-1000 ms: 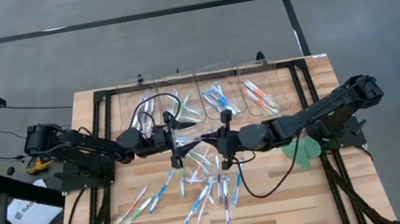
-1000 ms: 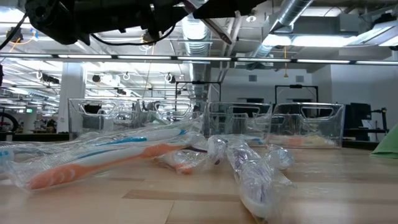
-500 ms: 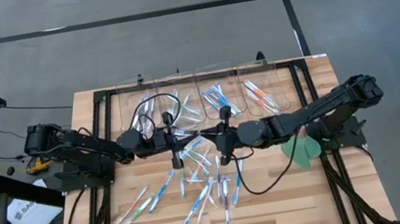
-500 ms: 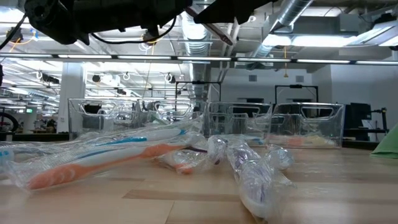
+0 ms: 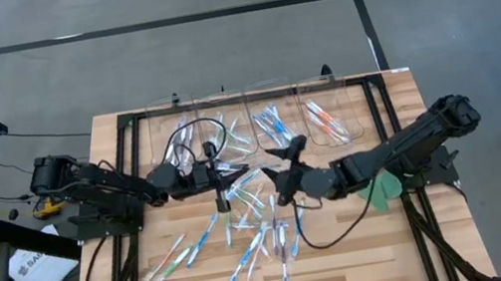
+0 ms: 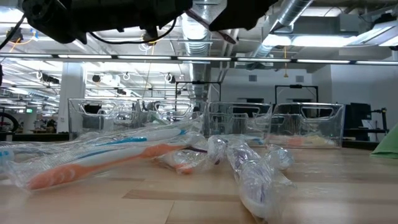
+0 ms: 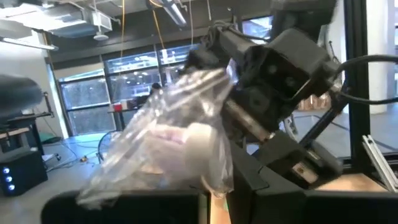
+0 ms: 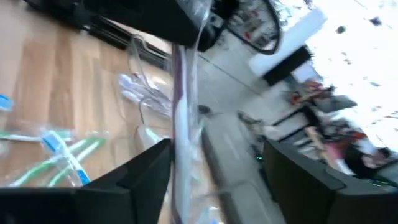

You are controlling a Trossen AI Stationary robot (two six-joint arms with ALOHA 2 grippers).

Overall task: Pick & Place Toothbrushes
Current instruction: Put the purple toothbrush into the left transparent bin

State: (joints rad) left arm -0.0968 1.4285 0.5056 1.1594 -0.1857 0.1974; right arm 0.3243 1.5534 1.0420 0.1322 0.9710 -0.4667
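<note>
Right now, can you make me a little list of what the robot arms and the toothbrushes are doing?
left tool: shut on a wrapped toothbrush, above the table's middle
right tool: open, facing the left tool, around the same wrapped toothbrush
loose toothbrushes: scattered on the wooden table
clear bins: along the far edge, toothbrushes inside

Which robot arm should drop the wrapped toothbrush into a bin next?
Probably the left. The left gripper is shut on the wrapped toothbrush, held up above the table just in front of the clear bins. The right gripper has open fingers, so it holds nothing.
</note>
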